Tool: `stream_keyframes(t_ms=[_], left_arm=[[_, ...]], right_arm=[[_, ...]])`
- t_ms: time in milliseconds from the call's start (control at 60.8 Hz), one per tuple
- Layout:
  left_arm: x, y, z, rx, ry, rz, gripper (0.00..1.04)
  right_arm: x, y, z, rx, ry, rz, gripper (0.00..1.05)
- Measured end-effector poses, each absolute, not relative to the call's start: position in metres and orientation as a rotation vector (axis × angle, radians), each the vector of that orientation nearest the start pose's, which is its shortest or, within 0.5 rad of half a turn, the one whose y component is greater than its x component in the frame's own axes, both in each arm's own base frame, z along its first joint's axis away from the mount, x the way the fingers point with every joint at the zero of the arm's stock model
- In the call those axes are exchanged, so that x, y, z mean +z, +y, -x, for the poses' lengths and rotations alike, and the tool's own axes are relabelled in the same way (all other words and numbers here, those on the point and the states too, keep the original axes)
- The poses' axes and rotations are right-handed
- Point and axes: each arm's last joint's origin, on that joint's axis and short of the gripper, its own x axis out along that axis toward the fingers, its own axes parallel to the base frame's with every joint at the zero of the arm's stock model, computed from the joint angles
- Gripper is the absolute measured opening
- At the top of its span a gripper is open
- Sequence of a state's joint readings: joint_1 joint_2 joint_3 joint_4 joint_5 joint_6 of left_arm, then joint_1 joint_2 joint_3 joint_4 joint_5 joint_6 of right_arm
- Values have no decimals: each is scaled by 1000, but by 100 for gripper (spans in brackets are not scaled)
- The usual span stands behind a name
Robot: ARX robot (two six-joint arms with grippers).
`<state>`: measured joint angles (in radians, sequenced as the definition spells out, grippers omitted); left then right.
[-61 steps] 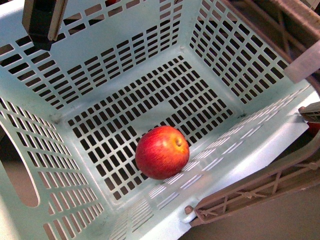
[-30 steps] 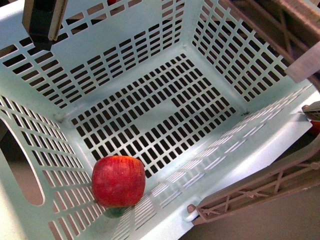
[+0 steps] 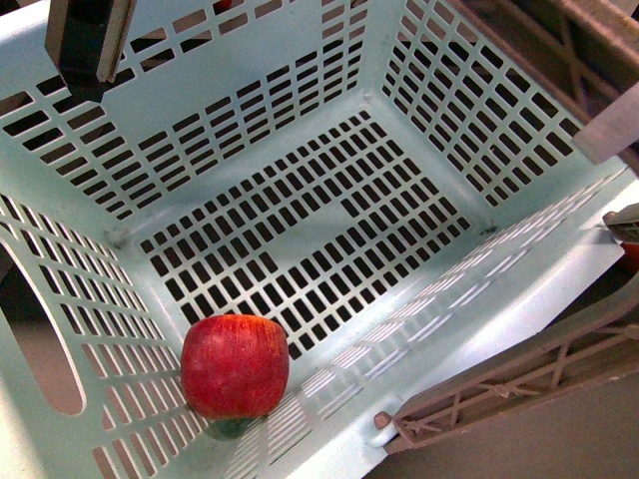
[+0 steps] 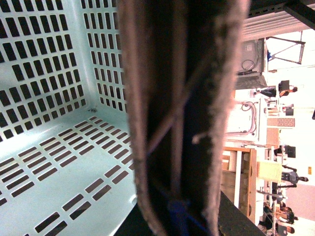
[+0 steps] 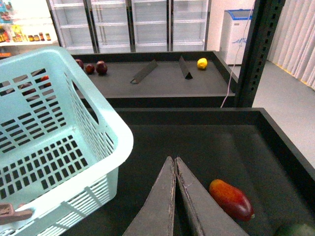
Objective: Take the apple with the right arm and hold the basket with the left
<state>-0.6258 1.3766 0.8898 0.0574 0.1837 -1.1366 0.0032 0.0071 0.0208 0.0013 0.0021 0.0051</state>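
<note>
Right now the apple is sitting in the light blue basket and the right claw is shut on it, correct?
Not quite. The apple does sit in the light blue basket, but the right claw is shut on nothing: the right wrist view shows its tips pressed together, empty, outside the basket.

Apple (image 3: pixel 235 366): round, red, faint yellow streaks. Rests inside basket (image 3: pixel 479 289), on the floor in a corner, touching a side wall. Basket: pale blue-green plastic, slotted walls and floor.
</note>
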Motion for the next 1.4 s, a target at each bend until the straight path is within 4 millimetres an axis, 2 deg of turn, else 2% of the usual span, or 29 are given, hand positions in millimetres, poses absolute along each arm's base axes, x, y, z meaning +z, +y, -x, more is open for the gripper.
stream_keyframes(t_ms=[66,99,148,412,560,609,626,642,724,840,971,1185,1399], left_arm=[[261,-181,-241,-459,824,956,7],[261,-181,-241,-459,824,956,7],[261,-181,-241,-459,825,957,7],[261,-181,-241,-459,825,957,7],[261,-181,-241,-459,825,957,7],[262,-182,-241,-361,807,951,7],[262,-182,-241,-342,810,950,7],[263,-181,-243,-241,776,966,7],[266,-177,-255,-94,678,1007,7],[271,-155,-280,11,591,1054,7],[264,-130,-299,87,570,1131,7],[241,-99,-316,187,576,1316,7],[206,-81,-328,271,637,1350,7]], right_arm=[[170,0,-97,1,-15,-5,2],[170,0,-97,1,-15,-3,7],[170,0,-97,1,-15,-3,17],[170,0,-97,1,-16,-3,59],[170,0,-97,1,-16,-3,89],[170,0,-97,1,-16,-4,97],[170,0,-97,1,-16,-4,97],[170,0,-97,2,-16,-3,97],[170,0,-97,3,-16,-3,96],[170,0,-97,0,-17,-3,96],[170,0,-97,1,-17,-3,96],[170,0,-97,2,-17,-3,96],[170,0,-97,2,-17,-3,96]])
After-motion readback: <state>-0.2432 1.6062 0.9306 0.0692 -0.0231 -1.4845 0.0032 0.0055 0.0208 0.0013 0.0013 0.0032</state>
